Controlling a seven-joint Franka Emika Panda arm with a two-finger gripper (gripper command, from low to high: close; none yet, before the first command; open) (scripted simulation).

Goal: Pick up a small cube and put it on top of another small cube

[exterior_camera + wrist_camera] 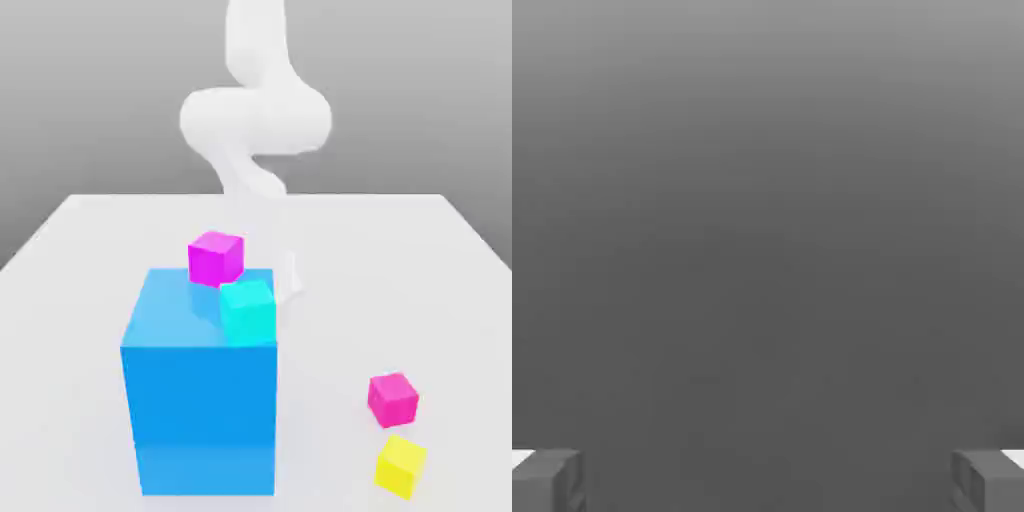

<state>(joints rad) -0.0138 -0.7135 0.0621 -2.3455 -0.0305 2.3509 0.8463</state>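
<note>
One white arm [256, 120] bent above and behind the big blue cube [203, 400]

a big blue block [205, 415] stands on the table [400, 270] (a pale one).

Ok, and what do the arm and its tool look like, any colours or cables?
The arm is plain white, with smooth rounded link housings and a thick upright section above a bulging joint. I see no cables or markings on it. In the hand view, the tool has two blocky dark grey fingers, each with a small white patch beside it.
</note>
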